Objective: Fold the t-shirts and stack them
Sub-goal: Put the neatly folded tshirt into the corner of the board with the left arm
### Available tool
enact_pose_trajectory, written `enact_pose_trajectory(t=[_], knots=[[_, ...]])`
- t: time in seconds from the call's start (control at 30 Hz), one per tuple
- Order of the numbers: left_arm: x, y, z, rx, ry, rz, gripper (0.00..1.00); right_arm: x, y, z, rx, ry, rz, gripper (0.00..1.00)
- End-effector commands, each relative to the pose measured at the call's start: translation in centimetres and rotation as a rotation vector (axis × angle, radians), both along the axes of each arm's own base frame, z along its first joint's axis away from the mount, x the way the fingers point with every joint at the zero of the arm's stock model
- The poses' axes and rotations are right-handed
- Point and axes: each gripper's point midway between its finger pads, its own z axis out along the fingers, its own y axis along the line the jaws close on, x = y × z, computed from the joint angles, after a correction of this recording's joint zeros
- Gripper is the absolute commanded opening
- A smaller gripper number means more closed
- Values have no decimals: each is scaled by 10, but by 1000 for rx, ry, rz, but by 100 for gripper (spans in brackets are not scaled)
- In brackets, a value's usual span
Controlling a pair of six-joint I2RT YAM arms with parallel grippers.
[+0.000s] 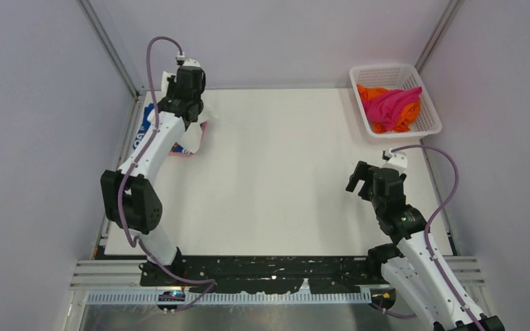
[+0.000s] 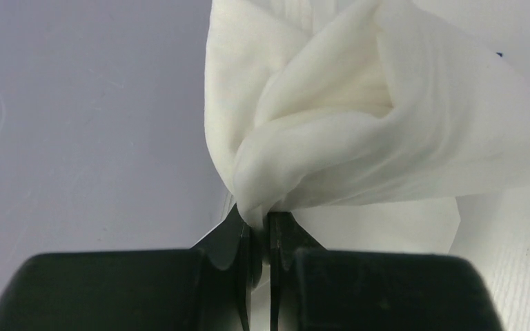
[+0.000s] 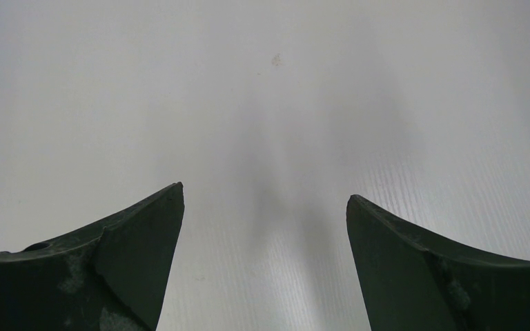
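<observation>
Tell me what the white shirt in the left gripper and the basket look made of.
White t-shirt: soft, thin cloth, likely a cotton knit, matte. It drapes in smooth folds where the left gripper pinches it. Basket: rigid white plastic, probably moulded, with open mesh walls under a solid rim.

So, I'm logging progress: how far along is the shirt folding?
Roughly midway. A blue shirt and pink shirt lie at far left, apparently done. The left gripper pinches the white shirt. The magenta shirt and orange shirt wait in the basket; the right gripper is open.
</observation>
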Motion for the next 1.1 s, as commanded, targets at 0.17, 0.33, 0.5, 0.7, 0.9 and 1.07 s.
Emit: enact_pose_trajectory(t=[0.17,0.33,0.5,0.7,0.9,1.07], knots=[[49,54,-59,-93,78,132,0,3,-11,4,-18,-15,-66,95],[60,92,-88,-152,144,243,0,4,-14,4,-29,-8,-83,95],[63,121,-116,-246,182,320,0,4,-16,1,-41,6,-94,96],[58,138,-123,-335,180,388,93,5,-17,-2,-48,17,-101,95],[55,130,-84,-440,80,367,100,5,-18,0,-47,11,-104,95],[43,96,-48,-611,-23,276,100,4,-19,3,-41,-2,-108,95]])
